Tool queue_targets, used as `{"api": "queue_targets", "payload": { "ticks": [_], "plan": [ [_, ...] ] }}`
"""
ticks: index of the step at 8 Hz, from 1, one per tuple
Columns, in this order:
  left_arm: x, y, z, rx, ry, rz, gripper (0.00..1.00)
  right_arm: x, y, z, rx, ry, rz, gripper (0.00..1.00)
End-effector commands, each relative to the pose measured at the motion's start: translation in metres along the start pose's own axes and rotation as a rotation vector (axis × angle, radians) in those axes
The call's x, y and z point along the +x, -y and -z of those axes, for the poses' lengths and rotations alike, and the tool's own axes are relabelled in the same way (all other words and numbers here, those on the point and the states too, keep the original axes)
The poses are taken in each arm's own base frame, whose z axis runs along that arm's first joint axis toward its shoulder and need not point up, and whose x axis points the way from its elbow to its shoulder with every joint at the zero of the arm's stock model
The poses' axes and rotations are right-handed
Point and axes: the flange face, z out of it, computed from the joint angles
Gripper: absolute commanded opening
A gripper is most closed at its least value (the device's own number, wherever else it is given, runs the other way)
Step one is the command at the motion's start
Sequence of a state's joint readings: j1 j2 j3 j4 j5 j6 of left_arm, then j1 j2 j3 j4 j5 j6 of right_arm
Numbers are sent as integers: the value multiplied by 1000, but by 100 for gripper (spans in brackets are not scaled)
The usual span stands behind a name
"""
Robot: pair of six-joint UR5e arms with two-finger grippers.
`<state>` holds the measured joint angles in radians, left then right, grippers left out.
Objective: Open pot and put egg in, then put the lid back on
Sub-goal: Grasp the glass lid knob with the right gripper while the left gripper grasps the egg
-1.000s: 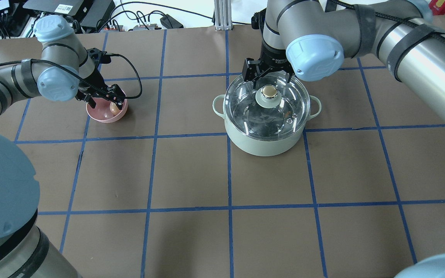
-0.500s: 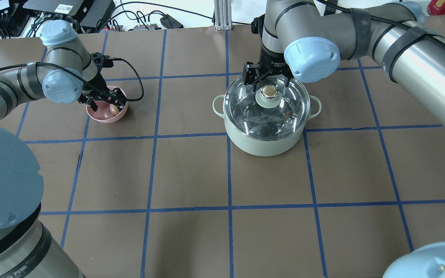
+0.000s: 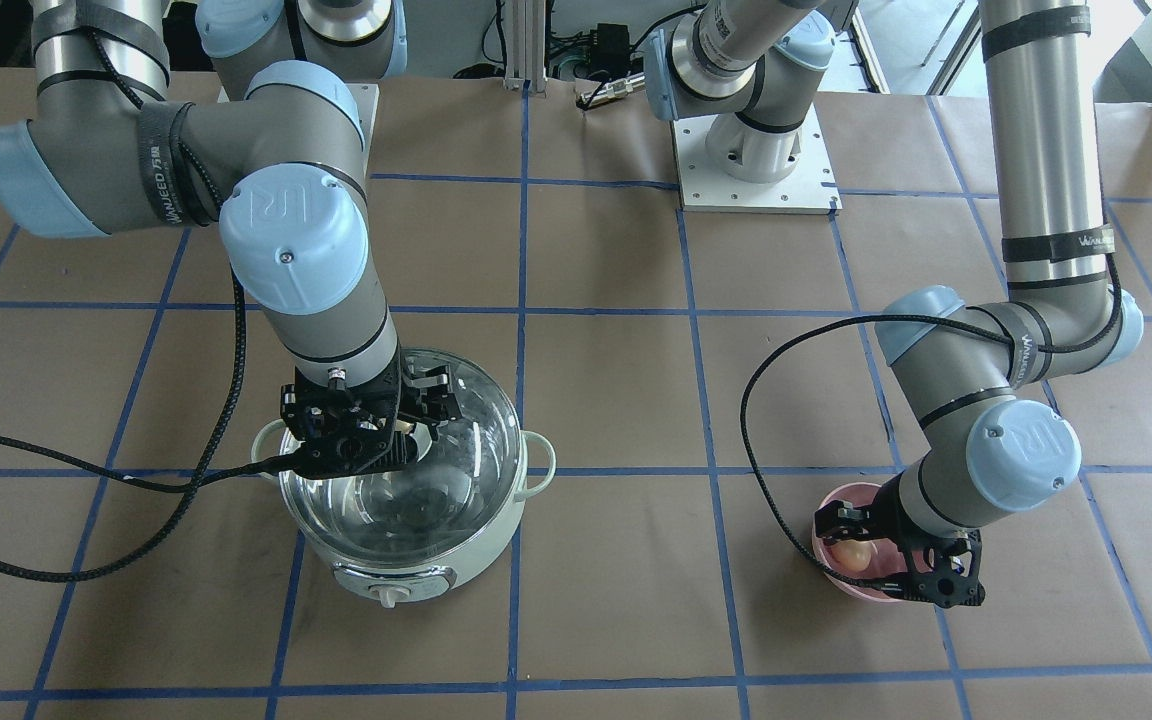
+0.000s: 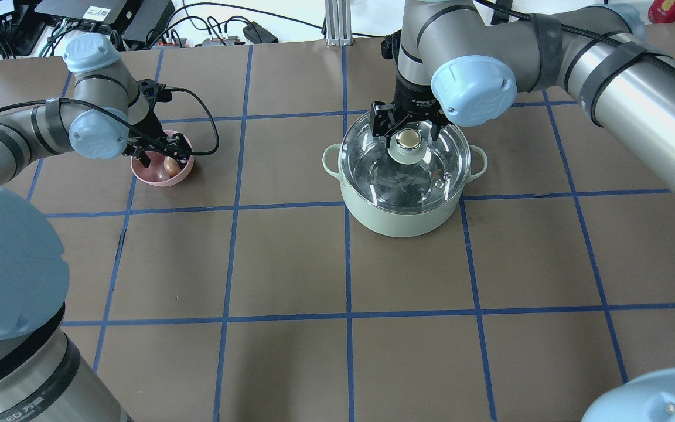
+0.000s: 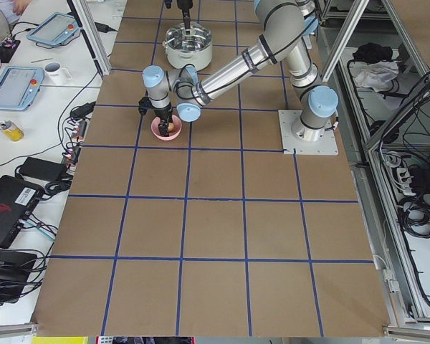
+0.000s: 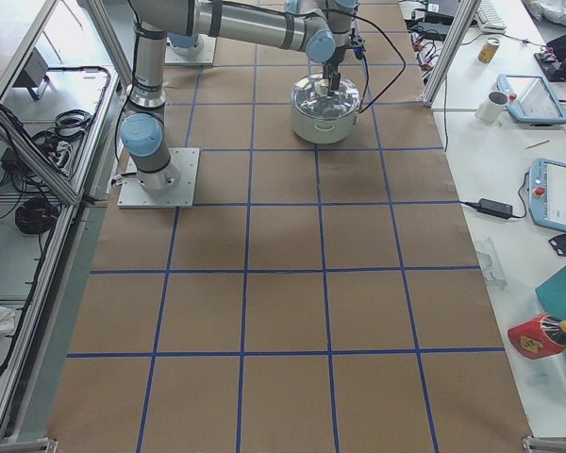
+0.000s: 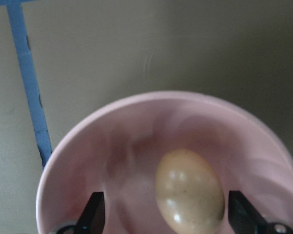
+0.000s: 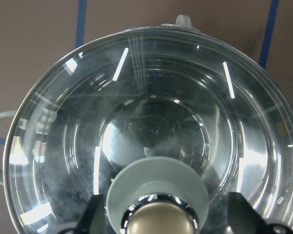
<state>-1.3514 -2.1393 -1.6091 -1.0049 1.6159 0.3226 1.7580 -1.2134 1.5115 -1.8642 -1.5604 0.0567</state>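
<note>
**Over pot and bowl, both pincers spread, nothing gripped**

Nearest me on the bench [image 4: 290, 264], the pot [image 4: 399, 220] stands closed. The glass lid [image 4: 372, 170] sits square on its rim, so the opening step is not yet done. Just beyond the lid's centre, my right pincer [image 4: 408, 130] hangs over the knob [image 4: 408, 146], its fingers spread to either side. The wrist feed shows a clear gap between the knob and at least one finger, so it grips nothing.

I judge the lid stiff, fairly heavy, slick and breakable. The knob is the only sensible hold. I'd pinch its green body below the gold cap and lift straight up, so the glass neither swings nor clips the rim.

Farther off, on the robot's left side, the pink bowl [image 7: 88, 146] holds the egg [image 7: 189, 190], which lies on its side at the bottom. My left pincer [image 7: 167, 214] reaches down at the bowl with its fingers spread. The egg lies between them but much nearer one finger, and whether that finger touches it I cannot tell.

I take the egg to be light, smooth, brittle and ready to roll. I'd centre on it first, then close gently across its narrow middle with only enough squeeze to carry it.
</note>
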Motion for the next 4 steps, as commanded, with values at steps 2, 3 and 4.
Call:
{"api": "queue_targets", "payload": {
  "ticks": [2,3,4],
  "plan": [
    [0,0,-5,-6,2,11,54,-1,-3,6,-6,9,1,13],
    [0,0,-6,-8,3,15,39,-1,-4,9,-5,12,1,0],
    [-1,0,-5,-7,5,20,36,-4,-4,9,-10,41,1,0]
  ]
}}
